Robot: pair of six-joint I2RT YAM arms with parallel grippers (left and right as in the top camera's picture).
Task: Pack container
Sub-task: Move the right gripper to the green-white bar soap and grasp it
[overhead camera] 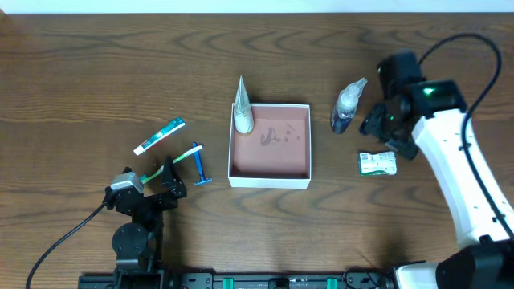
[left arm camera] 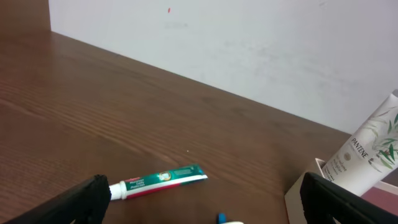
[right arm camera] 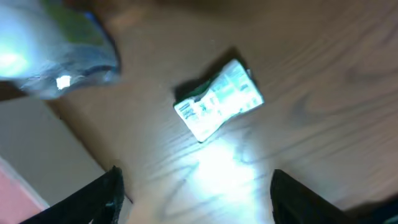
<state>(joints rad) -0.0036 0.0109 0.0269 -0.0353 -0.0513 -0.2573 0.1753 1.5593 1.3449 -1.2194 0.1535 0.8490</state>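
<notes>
The container (overhead camera: 270, 148) sits open-topped in the middle of the desk (overhead camera: 80, 72). Its reddish floor is bare apart from a white tube (overhead camera: 242, 108), which stands propped in the far-left corner, likely because it is too long to stay upright without a wall to lean on.

Right of the container, the right gripper (overhead camera: 384, 128) hovers with its fingers spread wide and nothing between them. It is above a small green-and-white packet (right arm camera: 217, 99), and a clear bottle (overhead camera: 348, 107) lies closer to the container's right wall. That pose suggests the packet is the next pick.

Left of the container, the left gripper (overhead camera: 165, 178) is held well above the desk, jaws apart and empty, facing a toothpaste tube (left arm camera: 158, 182). A blue-handled item (overhead camera: 198, 163), possibly a razor, lies between this gripper and the container.
</notes>
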